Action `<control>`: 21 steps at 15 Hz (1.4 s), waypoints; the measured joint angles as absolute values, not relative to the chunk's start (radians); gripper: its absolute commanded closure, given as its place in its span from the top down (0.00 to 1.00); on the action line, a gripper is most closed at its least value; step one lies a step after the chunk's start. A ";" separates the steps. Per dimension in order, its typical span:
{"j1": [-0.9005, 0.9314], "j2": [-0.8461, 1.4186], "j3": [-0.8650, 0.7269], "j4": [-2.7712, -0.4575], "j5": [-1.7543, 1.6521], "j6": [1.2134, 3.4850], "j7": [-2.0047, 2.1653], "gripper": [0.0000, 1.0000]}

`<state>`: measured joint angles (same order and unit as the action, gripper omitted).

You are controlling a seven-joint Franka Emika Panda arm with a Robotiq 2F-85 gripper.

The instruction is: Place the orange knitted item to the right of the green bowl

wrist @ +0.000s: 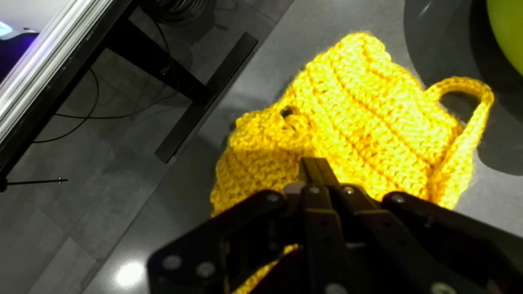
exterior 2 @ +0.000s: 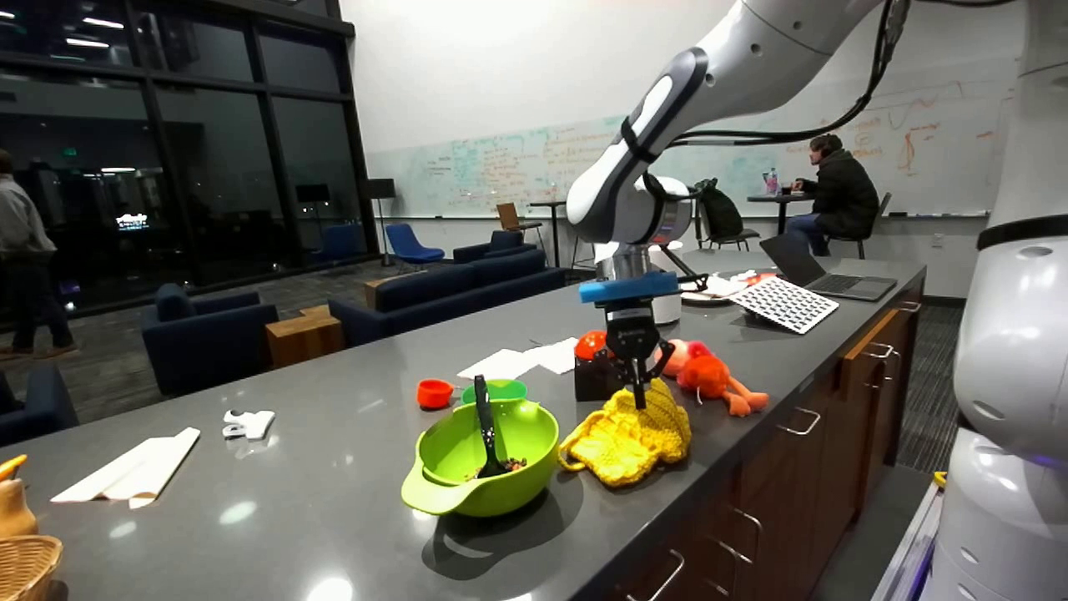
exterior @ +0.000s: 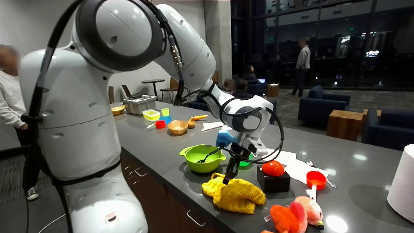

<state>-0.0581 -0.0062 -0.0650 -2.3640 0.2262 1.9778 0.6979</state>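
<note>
What we take for an office lounge, a written-over whiteboard (exterior 2: 492, 167) along the wall (exterior 2: 517, 67), navy armchairs (exterior: 326, 113) and a sofa (exterior 2: 455, 300), wooden side tables (exterior: 344, 124), tall dark windows (exterior 2: 213, 150), a person (exterior 2: 843, 196) seated at a small table (exterior 2: 774, 199), a laptop (exterior 2: 851, 286) on our long grey worktop (exterior 2: 334, 467), drawers (exterior 2: 784, 467) beneath it

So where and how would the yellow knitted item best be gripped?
Probably by the bunched hump of the yellow knitted item, pinched from above: it stands higher over the counter, giving some height to close on, while the part nearest the green bowl looks flatter.
</note>
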 measured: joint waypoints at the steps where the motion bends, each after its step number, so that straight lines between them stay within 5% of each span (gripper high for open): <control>1: -0.058 -0.005 -0.063 -2.368 0.234 1.982 0.696 0.00; 21: 0.008 0.197 -0.009 -2.292 0.295 2.164 0.591 0.00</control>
